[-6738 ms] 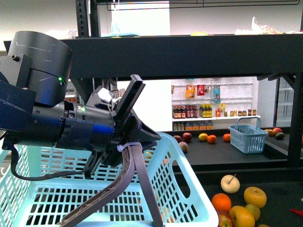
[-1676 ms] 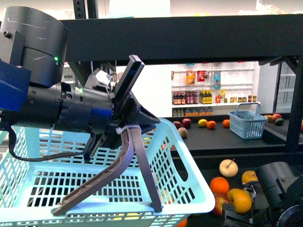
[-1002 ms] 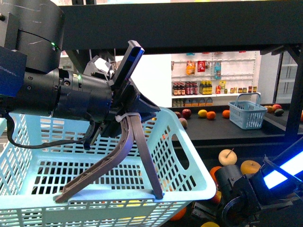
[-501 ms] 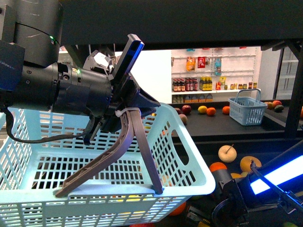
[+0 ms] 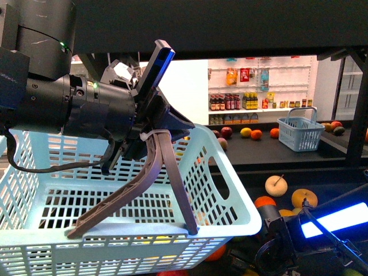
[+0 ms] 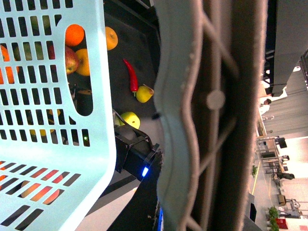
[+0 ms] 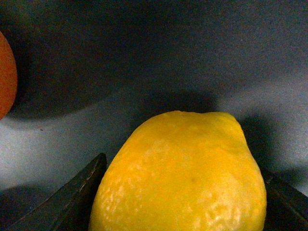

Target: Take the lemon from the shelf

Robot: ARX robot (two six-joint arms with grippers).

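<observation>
In the right wrist view the yellow lemon (image 7: 180, 173) fills the lower half of the picture. My right gripper (image 7: 180, 204) is shut on it, with a dark finger (image 7: 72, 197) on either side, over the dark shelf tier (image 7: 159, 57). In the front view the right arm (image 5: 279, 244) reaches low beside the basket and the lemon is hidden there. My left gripper (image 5: 150, 137) is shut on the grey-brown basket handle (image 5: 167, 172) of the light blue basket (image 5: 233, 201). The same basket handle (image 6: 211, 101) fills the left wrist view. The black shelf lip (image 5: 230, 29) runs overhead.
A pale round fruit (image 5: 276, 185), an orange (image 5: 265, 202) and a yellow fruit (image 5: 304, 198) lie on the tier. A red chili (image 6: 132, 79) lies among fruit beyond the basket wall (image 6: 103, 72). An orange (image 7: 6, 77) is close to the lemon. A small blue basket (image 5: 297, 138) stands farther back.
The right arm has come in at the lower right and gone down among the fruit beside the basket. The left gripper still holds the handle, with the basket nearly still.
</observation>
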